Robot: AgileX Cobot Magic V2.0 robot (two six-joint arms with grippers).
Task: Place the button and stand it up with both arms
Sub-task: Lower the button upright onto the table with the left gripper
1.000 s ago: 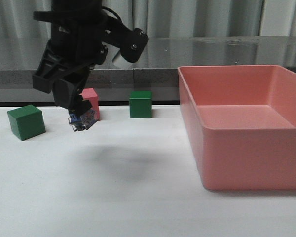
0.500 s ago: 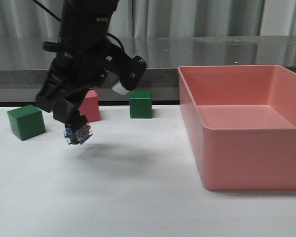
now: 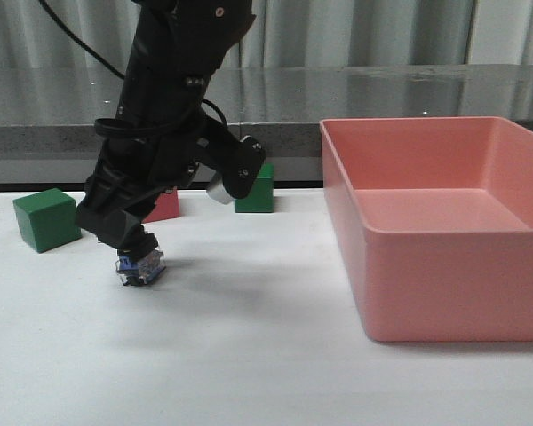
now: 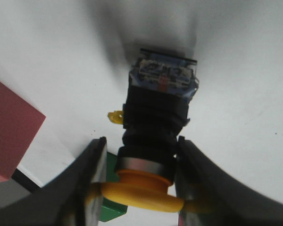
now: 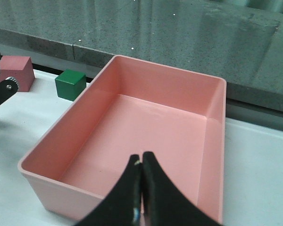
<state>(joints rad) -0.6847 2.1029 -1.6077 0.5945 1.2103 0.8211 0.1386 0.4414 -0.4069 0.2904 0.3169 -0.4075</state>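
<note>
At the left centre of the front view, the left end effector grips the button and holds it with the blue-grey contact block pointing down. The base appears to touch the white surface, or sits just above it; contact cannot be confirmed from this angle. The button stands slightly tilted. Behind it lie a green cube at the left edge, a pink cube partly hidden by the arm, and a second green cube near the centre. The pink bin occupies the right half of the frame. The right arm is not visible here.

In the left wrist view, two fingers clamp the button on either side of its black body, close under the yellow cap, which sits at the lower centre of the frame. The contact block points away toward the surface at upper centre.

In the right wrist view, the right end effector has its fingers pressed together, holding nothing, hovering above the pink bin at lower centre.

Assessment: transport to the surface looks nearly complete. Outstanding items are seating the base flat, release, and confirming the button stands unaided. The right arm's contribution is not yet evident.
</note>
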